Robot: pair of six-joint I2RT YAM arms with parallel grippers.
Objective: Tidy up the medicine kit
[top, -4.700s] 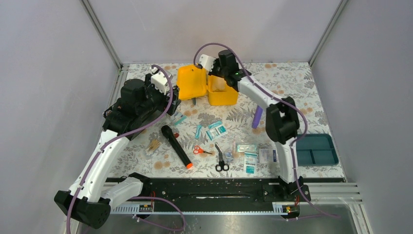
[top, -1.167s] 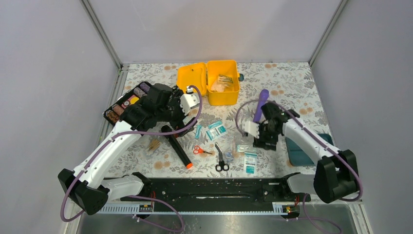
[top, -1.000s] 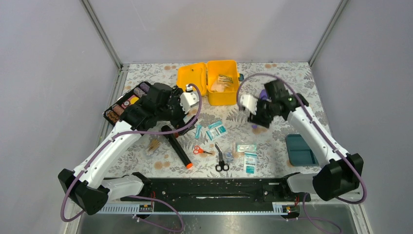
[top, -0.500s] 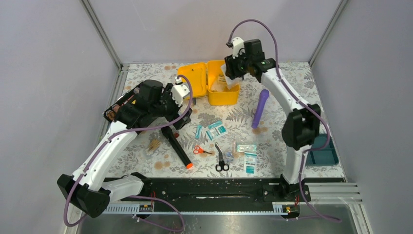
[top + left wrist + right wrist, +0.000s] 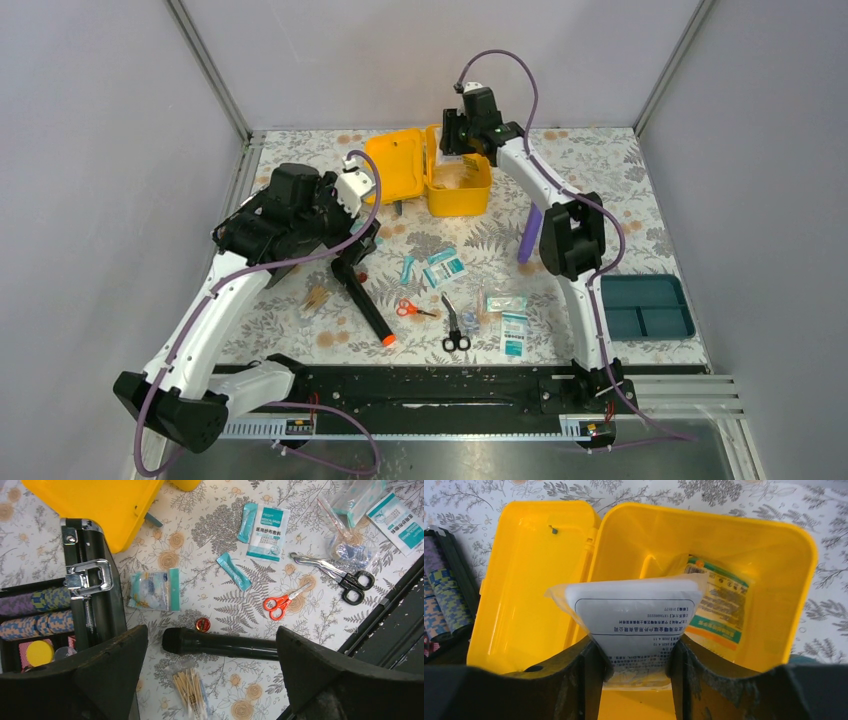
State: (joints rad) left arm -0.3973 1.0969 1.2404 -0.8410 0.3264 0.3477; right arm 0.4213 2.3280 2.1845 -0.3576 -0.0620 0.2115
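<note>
Pinched between partly closed right gripper (image 5: 635,672) fingers: white packet (image 5: 634,607), bagged, over open medicine kit (image 5: 729,525) at table's far middle. Left gripper (image 5: 211,635) spread wide, empty, above black torch (image 5: 225,645); nearby orange scissors (image 5: 280,601), cotton swabs (image 5: 190,690), tray of rolls (image 5: 45,610). Chinese print on packet, upside down, too small to read.

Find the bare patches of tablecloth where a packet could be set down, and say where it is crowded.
Bare cloth lies in the far right corner, between the medicine kit and the right wall, reaching down to the teal tray. The near middle is crowded: black torch, red scissors, black scissors and packets lie close together.
</note>
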